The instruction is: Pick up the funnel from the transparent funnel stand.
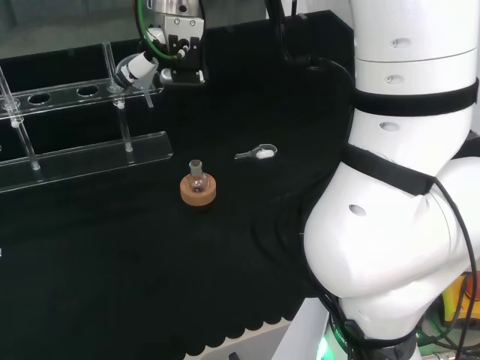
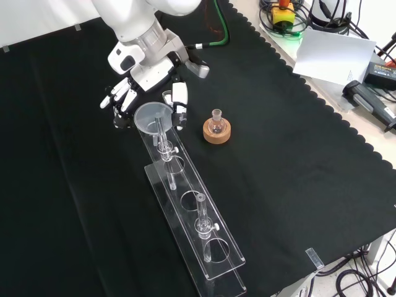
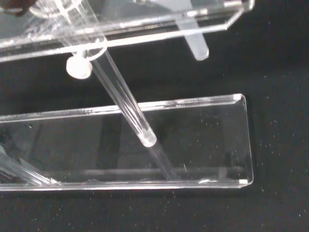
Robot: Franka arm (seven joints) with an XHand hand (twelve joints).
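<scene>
Funnel (image 2: 150, 117) in stand (image 2: 204, 244), between the hand's (image 2: 145, 93) spread fingers.

Head cam: behind and above arm base, looks fwd over the white arm links (image 1: 405, 187) at view right, down onto the black cloth-covered bench (image 1: 150, 285); mid range. Front cam: opposite side, high, looks down on the cloth w/ the arm entering from top; wider, approx a quarter turn from head cam. Both share the long clear plastic funnel stand (image 2: 192, 210) and the small round glass flask on a cork ring (image 2: 216, 130). Wrist cam: very close, faces the stand's clear base plate (image 3: 193, 140) and a clear tube stem (image 3: 125, 104).
</scene>
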